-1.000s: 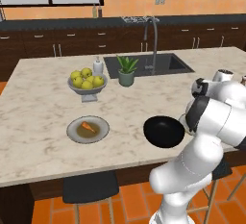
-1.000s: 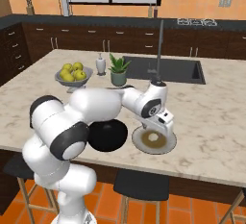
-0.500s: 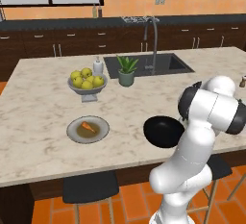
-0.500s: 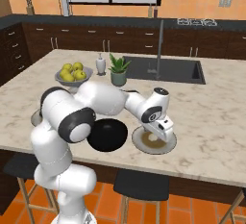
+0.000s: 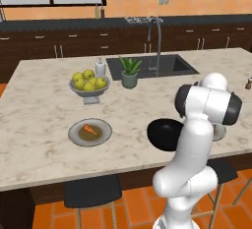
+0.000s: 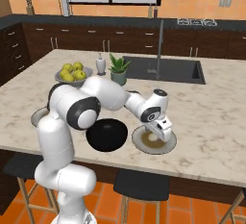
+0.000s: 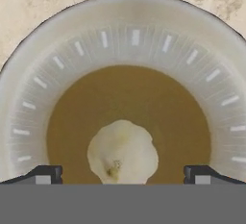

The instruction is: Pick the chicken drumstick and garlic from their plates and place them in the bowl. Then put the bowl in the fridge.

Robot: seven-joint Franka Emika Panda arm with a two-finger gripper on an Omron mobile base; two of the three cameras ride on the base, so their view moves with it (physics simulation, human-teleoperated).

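Observation:
The garlic (image 7: 122, 153), an off-white bulb, lies in the brown centre of the right plate (image 7: 134, 35). My gripper (image 7: 122, 177) hangs straight over it, open, with one fingertip (image 7: 45, 175) on each side of the bulb. From the right base view the gripper (image 6: 158, 131) points down over that plate (image 6: 169, 146), just right of the black bowl (image 6: 106, 135). The orange-brown chicken drumstick (image 5: 88, 129) rests on the left plate (image 5: 78, 138). The bowl (image 5: 165, 134) looks empty. The fridge is out of view.
A grey footed fruit bowl (image 5: 88, 83) with yellow-green fruits, a white bottle (image 5: 100, 67) and a potted plant (image 5: 129, 71) stand behind the plates. Further back are the sink (image 5: 152, 66) and its faucet (image 5: 158, 36). Stools stand under the counter's front edge.
The arm has folded forward and the hand has come lower over the right plate, closer to the garlic. The jaws have stayed open. The drumstick, bowl and plates have not moved.

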